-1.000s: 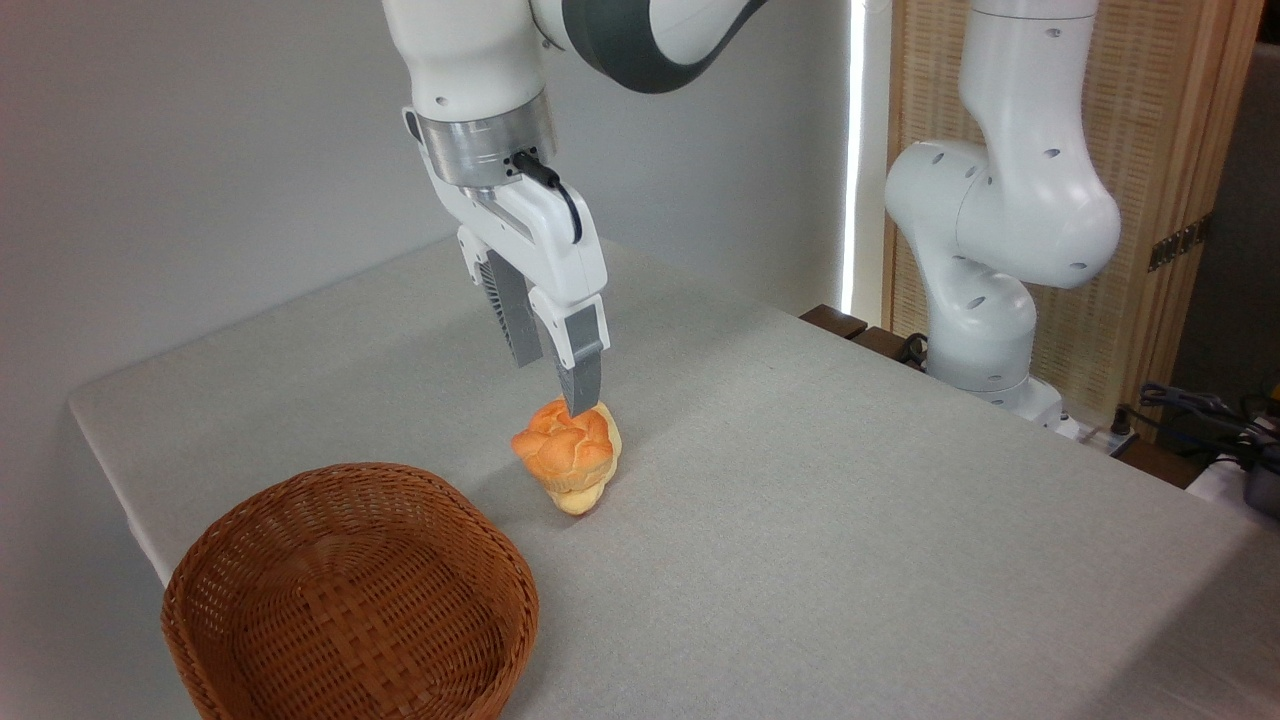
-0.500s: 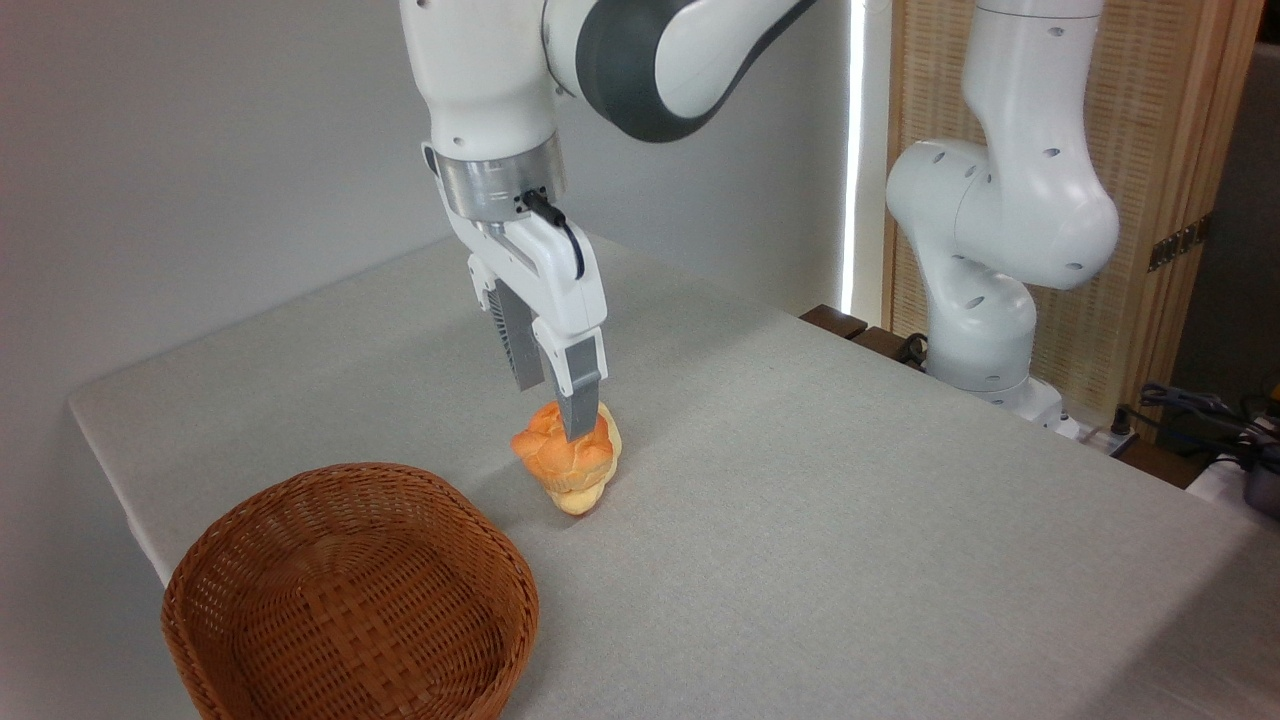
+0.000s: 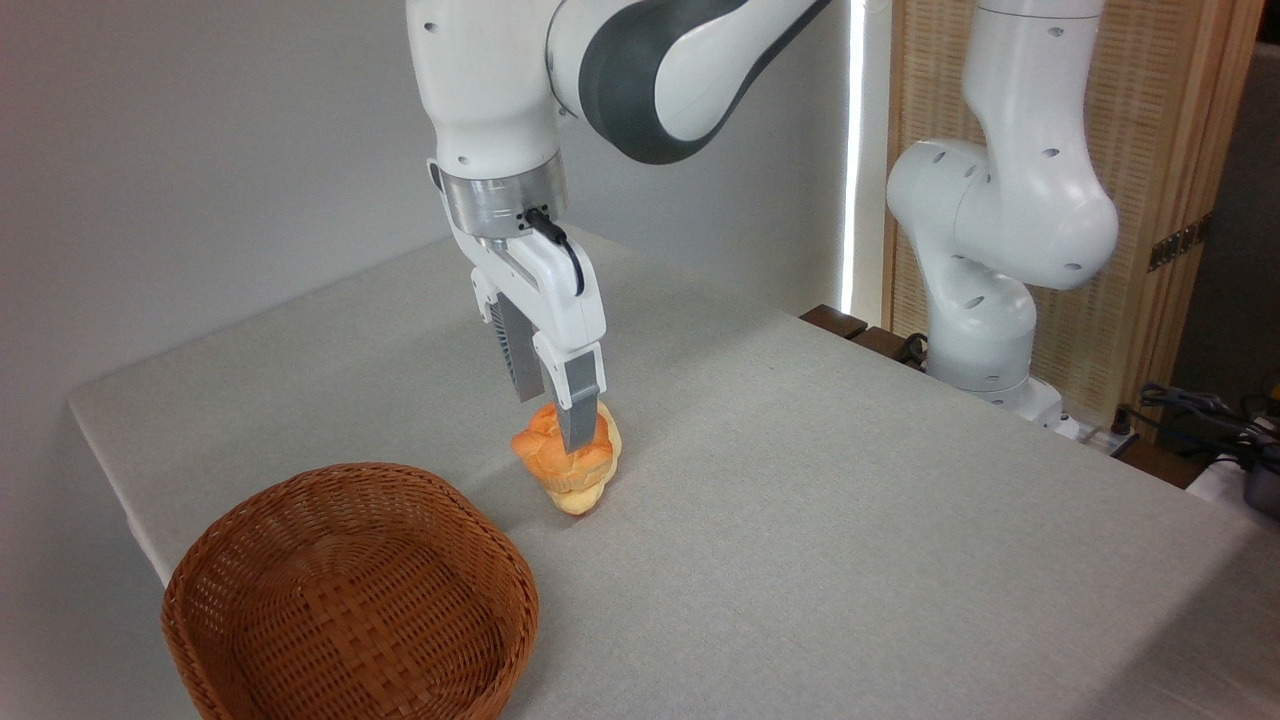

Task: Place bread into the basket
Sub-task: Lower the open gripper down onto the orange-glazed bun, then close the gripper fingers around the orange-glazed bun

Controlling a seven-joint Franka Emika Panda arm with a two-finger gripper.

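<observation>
We see the gripper (image 3: pixel 560 425) pointing straight down at the bun (image 3: pixel 560 462), which sits on the table (image 3: pixel 850 500) near the middle of the near half. One grey finger (image 3: pixel 578 405) crosses in front of the bun's top, its tip overlapping the orange crust; the other finger (image 3: pixel 518 355) stands behind and to the left, its tip above the bun's far side. The fingers are parted about as wide as the bun, but they are still above it and do not press on it. The bun rests on the cloth, tilted, its knotted orange top turned toward the left and its paler base showing low on the right. We cannot tell whether that pale part belongs to a second piece.

The basket (image 3: pixel 350 600) stands at the near left corner of the table, apart from the bun, and we see only wicker inside it. The arm's white base (image 3: pixel 985 300) rises beyond the table's far right edge.
</observation>
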